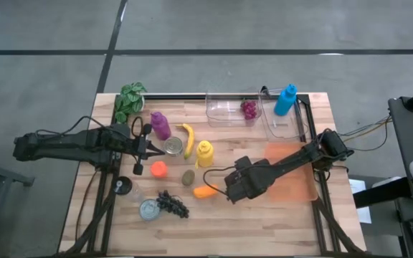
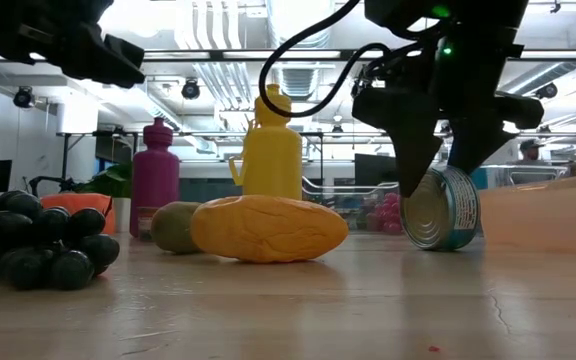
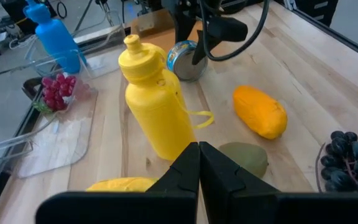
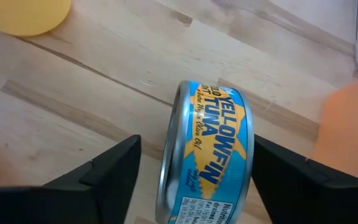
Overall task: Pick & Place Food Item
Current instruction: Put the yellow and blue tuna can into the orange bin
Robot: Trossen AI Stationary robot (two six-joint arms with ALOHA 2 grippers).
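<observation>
A blue and yellow tuna can (image 4: 207, 155) stands on its rim on the wooden table, also in the low view (image 2: 441, 208). My right gripper (image 4: 197, 140) hangs over it, open, one finger on each flat side; in the high view (image 1: 232, 190) it hides the can. My left gripper (image 3: 199, 149) is shut and empty near the table's left side (image 1: 149, 148), pointing right at a second can (image 1: 173, 145). An orange oval food item (image 1: 204, 191) lies just left of the right gripper. My right gripper comes from above with its fingers astride the upright tuna can. A strip of table shows between one finger (image 4: 114, 165) and the can's lid. The other finger (image 4: 291, 177) lies right against the can's far face (image 4: 244, 155); I cannot tell whether it touches.
Around the can lie a yellow bottle (image 1: 204, 153), banana (image 1: 188, 140), kiwi (image 1: 188, 177), dark grapes (image 1: 172, 204), purple bottle (image 1: 160, 125) and a third can (image 1: 149, 209). An orange mat (image 1: 296, 172) lies right of the gripper. Clear containers (image 1: 224, 109) with red grapes and a blue bottle (image 1: 286, 99) stand at the far edge.
</observation>
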